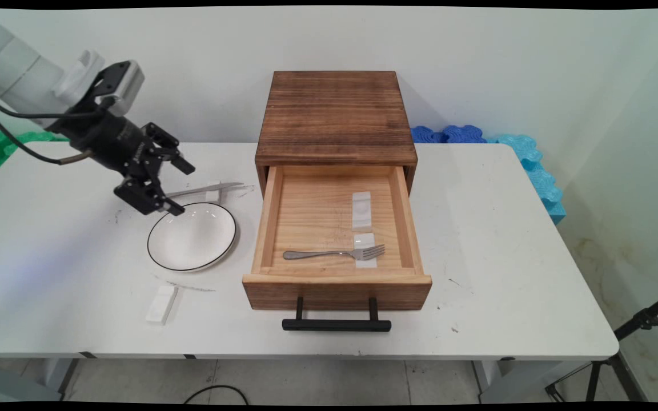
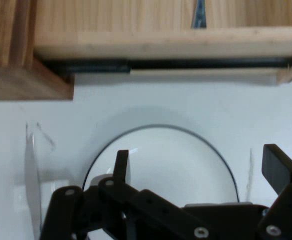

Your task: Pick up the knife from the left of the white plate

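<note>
Gripper [image 1: 175, 188] spread open, empty, hovering over far rim of white plate [image 1: 192, 236]. Likely stiff, glazed, slippery, breakable; best pinched at thin rim. Knife [image 1: 206, 189] just behind on table [image 1: 506, 257]; open drawer [image 1: 337, 282] with fork [image 1: 334, 253] beside.

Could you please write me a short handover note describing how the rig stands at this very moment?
Gripper: open, holding nothing, hanging over the far left rim of the white bowl.
Knife: lies on the table just behind the bowl, its middle on a small white rest.
Drawer: pulled open from the wooden cabinet; a fork lies inside it, tines on a white rest, with a second white rest behind it.
White block: on the table, in front of the bowl.
</note>
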Robot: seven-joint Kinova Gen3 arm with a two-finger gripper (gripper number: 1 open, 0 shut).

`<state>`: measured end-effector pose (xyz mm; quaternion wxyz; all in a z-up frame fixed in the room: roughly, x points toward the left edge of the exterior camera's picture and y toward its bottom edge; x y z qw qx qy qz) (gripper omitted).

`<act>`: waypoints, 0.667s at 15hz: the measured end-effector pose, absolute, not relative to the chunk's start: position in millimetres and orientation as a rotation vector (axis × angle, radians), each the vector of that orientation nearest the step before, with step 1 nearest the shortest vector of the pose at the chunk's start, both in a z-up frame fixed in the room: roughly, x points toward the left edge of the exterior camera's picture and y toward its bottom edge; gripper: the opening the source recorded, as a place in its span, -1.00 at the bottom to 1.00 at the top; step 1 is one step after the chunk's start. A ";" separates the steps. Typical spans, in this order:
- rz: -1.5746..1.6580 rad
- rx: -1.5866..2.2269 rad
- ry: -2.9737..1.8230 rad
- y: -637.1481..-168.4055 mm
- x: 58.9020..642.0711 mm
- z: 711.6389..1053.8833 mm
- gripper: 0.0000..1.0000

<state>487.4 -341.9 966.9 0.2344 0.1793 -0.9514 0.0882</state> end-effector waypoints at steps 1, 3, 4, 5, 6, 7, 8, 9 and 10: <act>0.241 0.496 -2.615 -341.5 490.9 966.4 1.00; 0.239 0.509 -2.624 -341.3 500.9 965.2 1.00; 0.238 0.514 -2.627 -341.6 504.1 964.8 1.00; 0.238 0.522 -2.631 -342.0 508.8 964.1 1.00; 0.239 0.527 -2.634 -342.6 512.0 963.6 1.00; 0.240 0.534 -2.638 -343.6 516.2 963.0 1.00; 0.241 0.541 -2.641 -344.7 519.8 962.5 1.00; 0.243 0.548 -2.644 -345.5 523.3 961.9 1.00; 0.245 0.553 -2.646 -346.7 526.1 961.5 1.00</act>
